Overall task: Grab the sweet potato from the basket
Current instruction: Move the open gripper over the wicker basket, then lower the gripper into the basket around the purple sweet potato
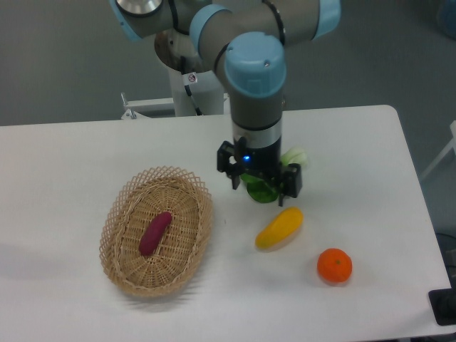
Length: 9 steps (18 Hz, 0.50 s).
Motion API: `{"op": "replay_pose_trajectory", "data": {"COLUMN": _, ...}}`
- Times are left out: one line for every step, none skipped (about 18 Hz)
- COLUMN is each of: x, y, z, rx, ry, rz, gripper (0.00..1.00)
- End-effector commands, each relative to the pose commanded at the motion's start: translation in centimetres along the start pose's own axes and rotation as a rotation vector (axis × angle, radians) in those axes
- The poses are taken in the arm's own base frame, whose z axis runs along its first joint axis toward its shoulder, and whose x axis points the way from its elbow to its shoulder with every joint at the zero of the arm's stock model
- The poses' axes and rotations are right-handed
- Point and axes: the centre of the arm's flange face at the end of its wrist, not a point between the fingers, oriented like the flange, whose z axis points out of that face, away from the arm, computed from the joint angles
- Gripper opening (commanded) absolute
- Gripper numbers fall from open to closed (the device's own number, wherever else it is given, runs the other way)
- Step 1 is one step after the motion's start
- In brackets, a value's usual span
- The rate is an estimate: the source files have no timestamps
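The magenta-purple sweet potato [154, 233] lies slanted in the middle of the oval wicker basket [113, 217] at the left front of the white table. My gripper [262, 184] points straight down to the right of the basket, well apart from it. Its two black fingers [234, 178] stand wide apart, so it is open and holds nothing. A green leafy vegetable [262, 192] shows between and behind the fingers; I cannot tell whether they touch it.
A yellow elongated vegetable [279, 227] lies just in front of the gripper. A round orange fruit [334, 266] sits at the front right. The arm's base stands at the table's far edge, and the table edge runs close on the right.
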Motion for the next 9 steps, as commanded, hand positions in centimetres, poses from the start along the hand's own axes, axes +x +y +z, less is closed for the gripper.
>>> {"op": "replay_pose_trajectory", "data": {"x": 1.3, "y": -0.3, "z": 0.7, "rx": -0.001, "ry": 0.007, "rz": 0.011, "gripper": 1.00}}
{"op": "replay_pose_trajectory", "data": {"x": 2.6, "y": -0.7, "z": 1.5, "rx": 0.001, "ry": 0.010, "rz": 0.013, "gripper": 1.00}}
{"op": "replay_pose_trajectory", "data": {"x": 4.2, "y": -1.2, "z": 2.5, "rx": 0.002, "ry": 0.012, "rz": 0.004, "gripper": 1.00}}
{"op": "replay_pose_trajectory", "data": {"x": 5.7, "y": -1.6, "z": 3.5, "rx": 0.009, "ry": 0.011, "rz": -0.006, "gripper": 1.00}}
{"op": "replay_pose_trajectory", "data": {"x": 6.8, "y": -1.9, "z": 4.3, "rx": 0.017, "ry": 0.006, "rz": -0.014, "gripper": 1.00}}
{"op": "replay_pose_trajectory", "data": {"x": 7.9, "y": -2.4, "z": 5.1, "rx": 0.027, "ry": 0.004, "rz": -0.011, "gripper": 1.00}}
{"op": "replay_pose_trajectory", "data": {"x": 9.0, "y": -2.8, "z": 5.7, "rx": 0.030, "ry": 0.006, "rz": -0.010, "gripper": 1.00}}
{"op": "replay_pose_trajectory", "data": {"x": 10.1, "y": -3.2, "z": 6.7, "rx": 0.023, "ry": 0.015, "rz": -0.008, "gripper": 1.00}}
{"op": "replay_pose_trajectory", "data": {"x": 10.9, "y": -3.6, "z": 7.4, "rx": 0.014, "ry": 0.025, "rz": -0.008, "gripper": 1.00}}
